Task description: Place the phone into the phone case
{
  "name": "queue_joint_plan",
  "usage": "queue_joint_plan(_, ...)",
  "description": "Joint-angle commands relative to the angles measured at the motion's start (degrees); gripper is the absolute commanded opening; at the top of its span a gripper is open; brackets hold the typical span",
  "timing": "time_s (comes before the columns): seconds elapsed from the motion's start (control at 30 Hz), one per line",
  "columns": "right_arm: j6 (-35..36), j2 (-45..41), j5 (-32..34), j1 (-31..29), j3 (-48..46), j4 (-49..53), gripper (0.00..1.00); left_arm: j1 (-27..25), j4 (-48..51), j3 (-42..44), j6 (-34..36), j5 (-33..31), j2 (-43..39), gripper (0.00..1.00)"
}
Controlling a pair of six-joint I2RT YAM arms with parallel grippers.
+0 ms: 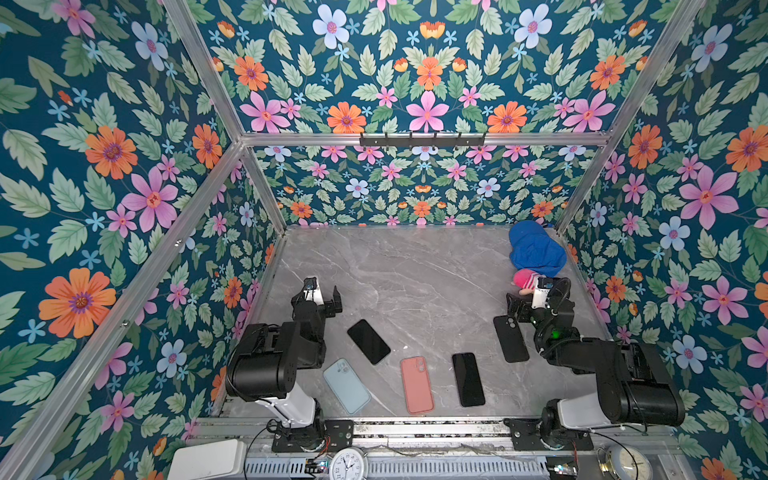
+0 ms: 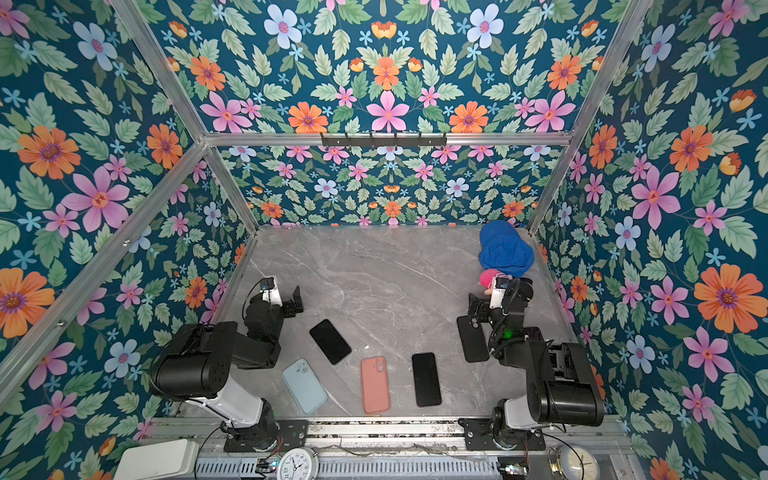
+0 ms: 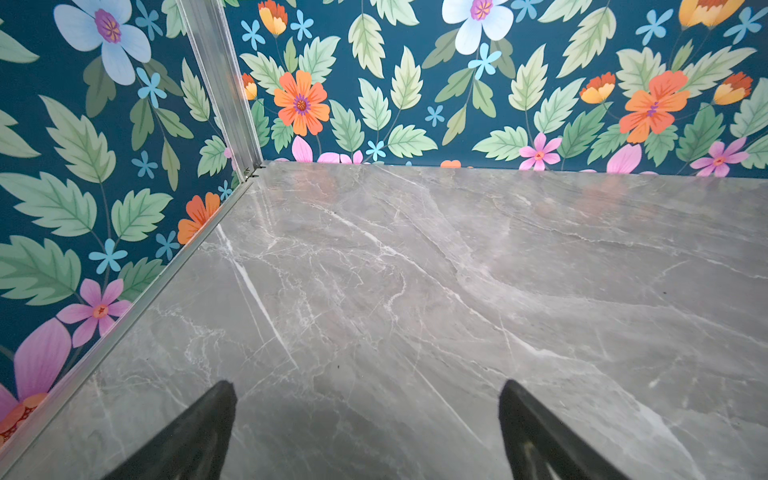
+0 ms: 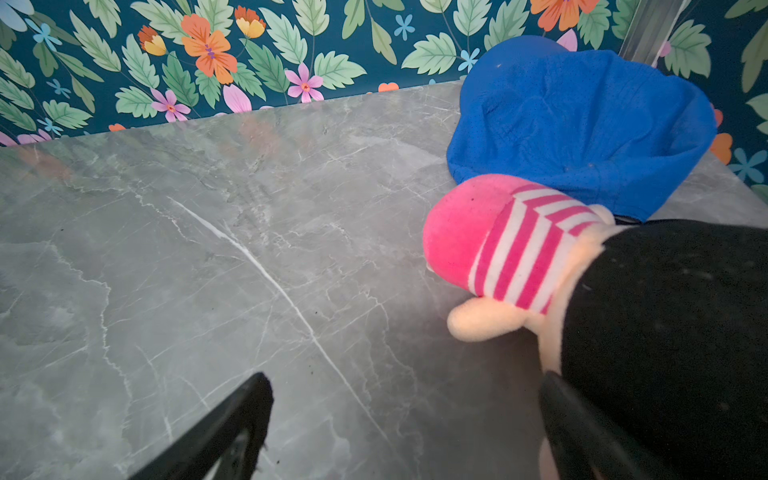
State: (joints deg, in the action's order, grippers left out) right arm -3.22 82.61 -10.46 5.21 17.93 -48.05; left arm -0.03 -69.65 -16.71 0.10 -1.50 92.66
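All I can read is the ring of black hour numerals on the white dial of the clock, at six o'clock in both top views, its lower part cut off. The second clock, near five o'clock, has a dial too pale to read.

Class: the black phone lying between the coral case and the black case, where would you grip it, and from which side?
Take the black phone across its long edges at mid-length, probably straight down from above: it lies flat, screen up, so only its thin sides are graspable; the open right gripper is nearest.
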Motion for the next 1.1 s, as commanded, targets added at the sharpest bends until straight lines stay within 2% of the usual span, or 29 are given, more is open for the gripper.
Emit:
queue_joint_plan(0.0, 0.4, -0.2, 0.0, -0.1, 0.1, -1.7, 0.99, 0.0, -1.4, 0.0, -0.1, 0.2, -0.2, 1.0)
queue_joint_plan(0.23, 1.4, -1.5, 10.0, -4.0, 0.6, -0.3, 0.99, -0.3, -3.7, 1.6, 0.1, -1.4, -0.6, 1.0)
queue_joint_plan(0.4, 1.1, -6.8, 13.3, -5.0, 3.8, 10.9, 0.99, -0.7, -4.0, 2.7, -0.6, -4.8, -3.0, 1.0)
queue_joint_plan(0.5, 0.6, -9.7, 15.4, -5.4, 4.7, 15.7, 0.99, -0.9, -0.2, 2.2, -1.8, -9.0, -6.8, 1.0)
queue_joint_plan(0.53, -0.6, -11.4, 18.2, -6.0, 5.9, 19.7, 0.99, -1.0, 2.5, 1.2, -2.3, -10.6, -7.9, 1.0)
queue_joint_plan(0.6, -3.9, -14.0, 22.7, -6.5, 9.8, 29.3, 0.99, -1.0, 10.4, -2.2, -3.2, -14.0, -9.7, 1.0)
queue_joint_plan(0.67, -6.0, -15.8, 23.4, -6.8, 12.5, 36.1, 0.99, -1.1, 18.8, -6.4, -3.3, -14.3, -10.9, 1.0)
queue_joint_plan(0.8, -10.7, -19.5, 21.4, -9.1, 15.1, 44.3, 0.99, -2.2, 37.9, -16.5, -9.7, -15.4, -12.9, 1.0)
queue_joint_plan(0.87, -14.9, -21.0, 18.8, -9.8, 17.3, 50.7, 0.99, -4.5, 43.3, -19.1, -12.8, -15.9, -14.1, 1.0)
queue_joint_plan(1.0, -22.6, -23.5, 10.3, -10.0, 20.4, 64.0, 0.99, -15.1, 47.0, -22.9, -13.3, -16.2, -15.0, 1.0)
queue_joint_plan(1.07, -24.2, -24.6, 5.8, -10.1, 20.8, 68.8, 0.99, -20.1, 50.6, -26.0, -16.0, -16.7, -13.5, 1.0)
